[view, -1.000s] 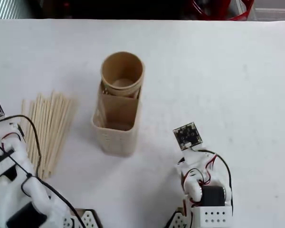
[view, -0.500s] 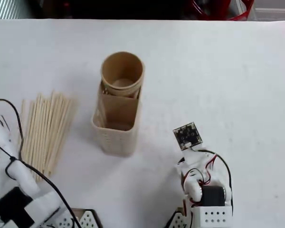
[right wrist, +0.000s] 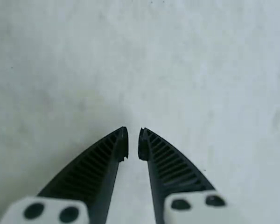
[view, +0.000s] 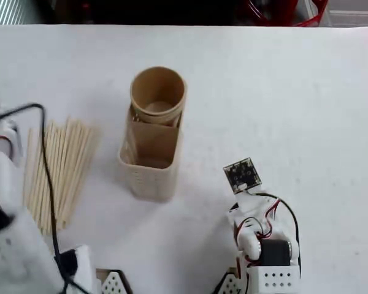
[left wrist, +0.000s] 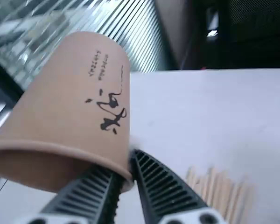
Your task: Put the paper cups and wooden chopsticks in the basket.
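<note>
White table with chopsticks, basket

Items counted, by kind
There was one beige ribbed plastic basket; nested brown paper cups numbered at least two, plus one further paper cup; thin pale wooden chopsticks were too many to count.
</note>
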`<state>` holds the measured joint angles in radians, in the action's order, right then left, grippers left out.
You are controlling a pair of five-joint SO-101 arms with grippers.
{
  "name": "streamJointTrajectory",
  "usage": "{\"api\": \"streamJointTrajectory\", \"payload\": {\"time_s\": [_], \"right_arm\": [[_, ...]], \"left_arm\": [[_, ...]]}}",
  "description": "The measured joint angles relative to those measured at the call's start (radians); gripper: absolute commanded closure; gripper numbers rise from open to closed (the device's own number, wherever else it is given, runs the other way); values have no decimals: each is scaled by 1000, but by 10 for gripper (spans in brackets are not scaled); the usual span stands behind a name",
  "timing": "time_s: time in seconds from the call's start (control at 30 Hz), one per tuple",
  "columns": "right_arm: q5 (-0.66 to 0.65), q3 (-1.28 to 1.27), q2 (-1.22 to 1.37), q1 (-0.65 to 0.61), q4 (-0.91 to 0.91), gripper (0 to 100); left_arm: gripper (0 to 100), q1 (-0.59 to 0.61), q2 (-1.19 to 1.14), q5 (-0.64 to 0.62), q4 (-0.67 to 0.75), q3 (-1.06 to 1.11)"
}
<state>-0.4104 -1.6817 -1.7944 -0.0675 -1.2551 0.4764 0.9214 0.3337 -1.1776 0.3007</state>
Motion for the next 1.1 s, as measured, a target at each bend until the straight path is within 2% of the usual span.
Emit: {"api": "streamJointTrajectory", "payload": {"time_s": [0.23,0.37,0.47,0.73,0.93,1.1], "right_arm": [[0,0,0,0,0,946],[0,0,0,0,0,946],[0,0,0,0,0,946],[0,0,0,0,0,946],[0,0,0,0,0,946],[0,0,0,0,0,946]], "left_arm": [[979,-451,35,32,-230,-250],[979,-601,-89,52,-362,-359],[979,-657,-230,55,-414,-422],[978,-772,-568,55,-428,-559],[977,-789,-675,57,-433,-583],[977,-790,-674,61,-539,-658]]}}
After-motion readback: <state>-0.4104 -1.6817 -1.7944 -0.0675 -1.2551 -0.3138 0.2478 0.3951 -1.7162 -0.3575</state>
